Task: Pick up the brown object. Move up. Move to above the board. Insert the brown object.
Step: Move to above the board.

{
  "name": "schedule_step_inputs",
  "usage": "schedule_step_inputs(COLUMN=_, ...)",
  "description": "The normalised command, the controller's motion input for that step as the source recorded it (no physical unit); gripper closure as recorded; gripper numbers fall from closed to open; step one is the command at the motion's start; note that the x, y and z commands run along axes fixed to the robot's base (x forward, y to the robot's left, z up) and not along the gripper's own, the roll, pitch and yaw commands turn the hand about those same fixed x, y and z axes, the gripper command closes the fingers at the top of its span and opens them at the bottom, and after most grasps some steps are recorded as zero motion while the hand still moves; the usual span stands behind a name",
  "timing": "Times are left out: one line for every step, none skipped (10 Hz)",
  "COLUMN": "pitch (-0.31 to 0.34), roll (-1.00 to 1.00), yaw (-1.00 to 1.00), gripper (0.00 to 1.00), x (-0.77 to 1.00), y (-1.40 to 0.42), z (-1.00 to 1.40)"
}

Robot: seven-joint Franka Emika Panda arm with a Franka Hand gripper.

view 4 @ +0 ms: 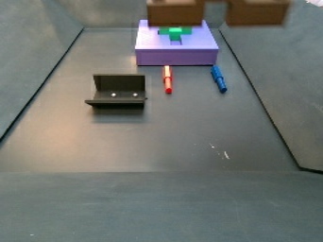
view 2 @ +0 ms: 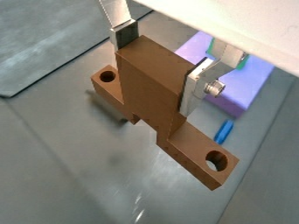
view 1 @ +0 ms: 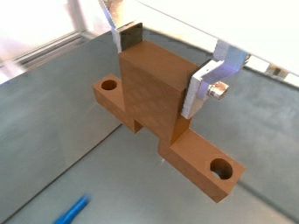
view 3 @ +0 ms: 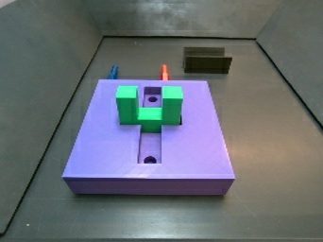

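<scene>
In both wrist views my gripper [view 1: 162,66] [view 2: 158,63] is shut on the upright block of the brown object [view 1: 152,92] [view 2: 149,87]. This is a T-shaped piece with a hole in each end of its crossbar. One finger [view 1: 204,87] presses one side of the block and the other dark pad [view 1: 131,37] presses the opposite side. The brown object hangs above the grey floor. In a side view only its brown parts [view 4: 177,9] show at the upper edge, above the far end. The purple board [view 3: 151,132] [view 4: 177,47] carries a green piece [view 3: 149,104] and an open slot [view 3: 150,146].
The fixture [view 3: 209,61] [view 4: 117,92] stands on the floor away from the board. A red pen [view 4: 168,83] and a blue pen [view 4: 218,77] lie beside the board. The blue pen also shows in both wrist views [view 1: 73,210] [view 2: 223,131]. Grey walls surround the floor.
</scene>
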Motion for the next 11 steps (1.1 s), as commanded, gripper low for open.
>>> schedule_step_inputs(pitch=-0.009, roll=-0.02, yaw=0.08, gripper=1.0, x=0.12, y=-1.4, z=0.13)
schedule_step_inputs(pitch=-0.003, roll=-0.01, yaw=0.03, gripper=1.0, x=0.12, y=-1.4, z=0.13)
schedule_step_inputs(pitch=0.009, roll=0.0, yaw=0.02, gripper=1.0, x=0.12, y=-1.4, z=0.13)
schedule_step_inputs(pitch=0.013, roll=-0.01, yaw=0.01, gripper=1.0, x=0.12, y=-1.4, z=0.14)
schedule_step_inputs(pitch=0.025, roll=0.0, yaw=0.01, gripper=1.0, x=0.12, y=-1.4, z=0.14)
schedule_step_inputs(pitch=0.053, roll=0.0, yaw=0.01, gripper=1.0, x=0.13, y=-1.4, z=0.15)
schedule_step_inputs(pitch=0.074, roll=0.01, yaw=0.01, gripper=1.0, x=0.14, y=-1.4, z=0.15)
schedule_step_inputs(pitch=0.102, roll=0.0, yaw=0.01, gripper=1.0, x=0.17, y=-1.4, z=0.15)
schedule_step_inputs(pitch=0.129, roll=0.0, yaw=0.01, gripper=1.0, x=0.2, y=-1.4, z=0.16)
schedule_step_inputs(pitch=0.156, roll=0.01, yaw=0.01, gripper=1.0, x=0.25, y=-1.4, z=0.18)
schedule_step_inputs(pitch=0.168, roll=0.02, yaw=0.01, gripper=1.0, x=0.14, y=-0.66, z=0.1)
